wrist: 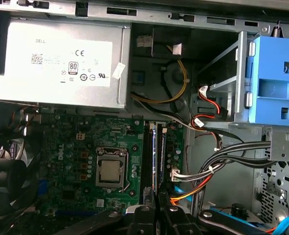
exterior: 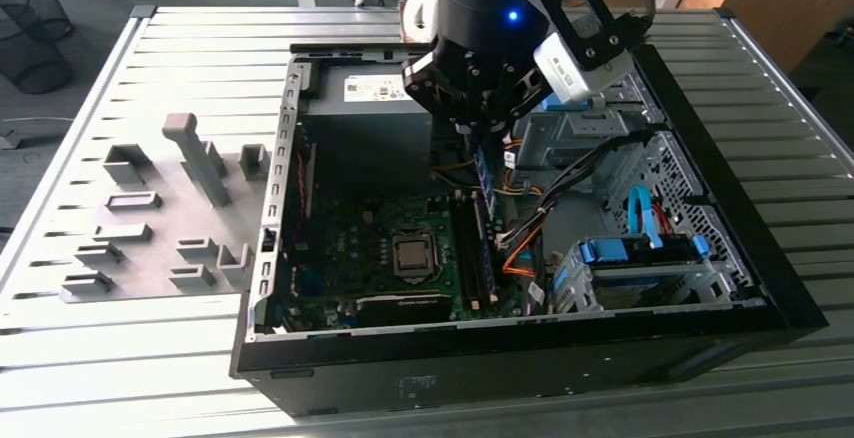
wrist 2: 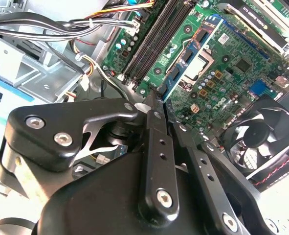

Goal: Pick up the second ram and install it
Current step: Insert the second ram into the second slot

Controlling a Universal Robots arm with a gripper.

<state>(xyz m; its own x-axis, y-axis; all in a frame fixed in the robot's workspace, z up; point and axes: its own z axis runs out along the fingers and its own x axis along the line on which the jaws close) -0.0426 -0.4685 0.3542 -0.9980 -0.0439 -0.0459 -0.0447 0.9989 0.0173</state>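
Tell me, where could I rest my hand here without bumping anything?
The slatted table is bare in front of the grey fixture blocks and at the exterior view's right of the computer case. Inside the case it is crowded: cables, the drive bay, the gripper holding the ram.

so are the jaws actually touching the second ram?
Touching. In the second wrist view the gripper clamps the second ram edge-on, above the motherboard slots.
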